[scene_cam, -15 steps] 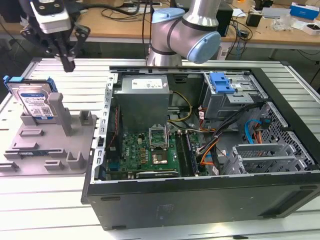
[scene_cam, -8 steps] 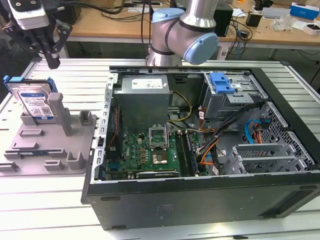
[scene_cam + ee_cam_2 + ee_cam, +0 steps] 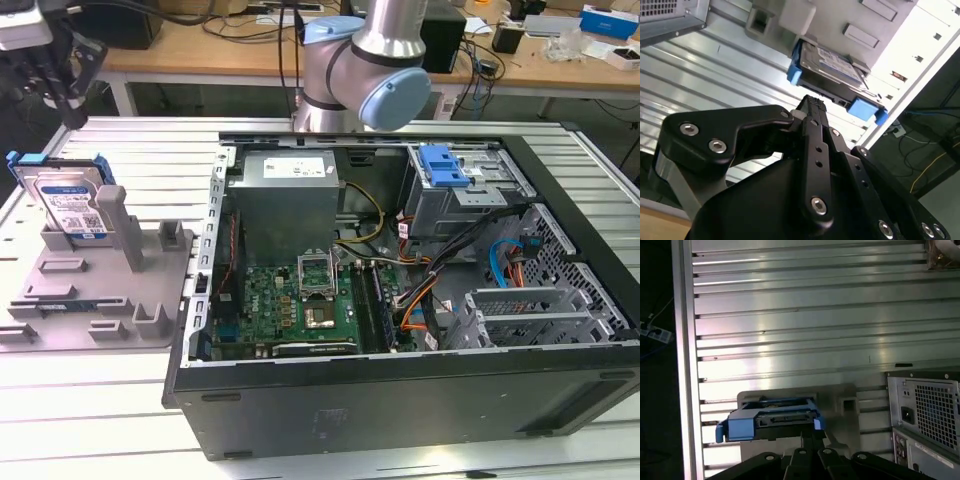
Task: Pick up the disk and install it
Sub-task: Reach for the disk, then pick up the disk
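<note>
The hand (image 3: 812,103) is hovering near the disk (image 3: 832,65), fingers (image 3: 815,131) pressed together, gripping nothing; the disk is standing in its holder (image 3: 100,295), pickup and installing not yet done.

Noted silver on the disk (image 3: 72,205), with a white-and-blue label and a bright blue frame. Found plain grey on the stand (image 3: 100,290), ribbed silver stripes across the table (image 3: 100,420), matt black on the gripper (image 3: 812,104) and computer case (image 3: 400,405), green on the motherboard (image 3: 290,305), blue on a latch (image 3: 443,165).
</note>
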Available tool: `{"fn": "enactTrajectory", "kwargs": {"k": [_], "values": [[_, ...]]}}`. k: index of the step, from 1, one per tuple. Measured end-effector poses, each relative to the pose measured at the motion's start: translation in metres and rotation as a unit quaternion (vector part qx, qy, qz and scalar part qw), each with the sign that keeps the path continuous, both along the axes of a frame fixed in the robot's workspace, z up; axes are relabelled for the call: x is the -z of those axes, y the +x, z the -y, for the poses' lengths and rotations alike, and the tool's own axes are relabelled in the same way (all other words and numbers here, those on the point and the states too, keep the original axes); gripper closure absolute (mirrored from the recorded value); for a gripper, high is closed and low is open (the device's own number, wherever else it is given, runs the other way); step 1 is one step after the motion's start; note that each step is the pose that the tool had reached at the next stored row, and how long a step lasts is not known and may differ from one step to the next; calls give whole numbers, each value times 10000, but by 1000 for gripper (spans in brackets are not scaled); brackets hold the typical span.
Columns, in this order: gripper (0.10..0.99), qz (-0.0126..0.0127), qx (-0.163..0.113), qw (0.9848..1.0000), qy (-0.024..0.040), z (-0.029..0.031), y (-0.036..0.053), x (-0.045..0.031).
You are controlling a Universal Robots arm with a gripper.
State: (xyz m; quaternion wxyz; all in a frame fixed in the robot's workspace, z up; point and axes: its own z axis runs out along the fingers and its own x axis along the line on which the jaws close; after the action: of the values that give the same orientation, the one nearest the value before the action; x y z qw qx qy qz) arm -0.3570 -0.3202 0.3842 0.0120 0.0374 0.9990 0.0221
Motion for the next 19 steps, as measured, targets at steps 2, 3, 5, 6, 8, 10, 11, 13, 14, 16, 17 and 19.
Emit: {"fn": "enactTrajectory", "kwargs": {"k": [2,3,5,6,8,10,11,13,14,16,17,19], "values": [[980,-22,0,10000,0,-4,-36,4],[980,-23,-1,10000,0,-4,-36,4],[980,-24,-1,10000,-1,-4,-37,3],[980,-23,0,10000,0,-4,-38,4],[980,-23,0,10000,0,-4,-39,4],[980,-23,0,10000,0,-4,-39,4],[980,-23,0,10000,0,-4,-39,4],[980,-23,0,10000,0,-4,-40,4],[980,-23,0,10000,0,-4,-40,3],[980,-23,0,10000,0,-4,-40,3],[980,-23,0,10000,0,-4,-40,3],[980,-24,-63,10000,-1,-4,-41,3]]}}
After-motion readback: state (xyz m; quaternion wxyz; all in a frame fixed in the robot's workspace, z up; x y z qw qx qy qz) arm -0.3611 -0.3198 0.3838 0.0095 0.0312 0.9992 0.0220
